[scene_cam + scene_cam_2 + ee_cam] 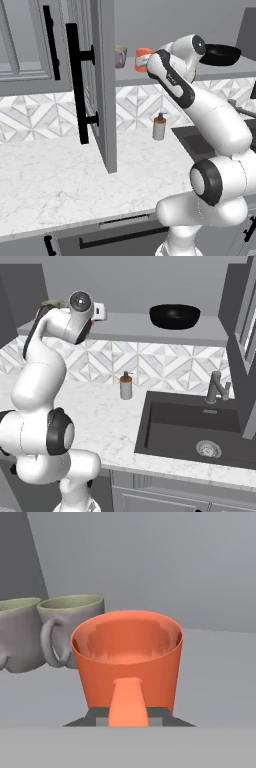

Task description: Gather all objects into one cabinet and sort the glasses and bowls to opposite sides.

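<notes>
**Orange cup going up next to the grey ones**

Left base view first: the arm is reaching up into the open cabinet [102,85], and the orange cup [143,59] sits at shelf height right at the wrist. An olive-grey cup [120,55] is just to its left on the shelf, and the black bowl [221,54] is way over at the far right end. Makes sense for the sort, cups one side, bowl the other. A soap dispenser [159,127] stands on the counter [55,180] below, not part of the job.

Right base view: same shelf from the other side. The bowl is well apart from the arm, above the sink [195,428] area, so there's a clear gap between the two groups.

Hand view: the orange cup is dead centre with its handle pointing back at the camera, right at the gripper [129,718]. Two grey cups [47,632] are touching each other, just beside it on the left. The fingers are mostly hidden behind the cup and handle, so I honestly can't tell whether they're clamped on it or already let go.
</notes>
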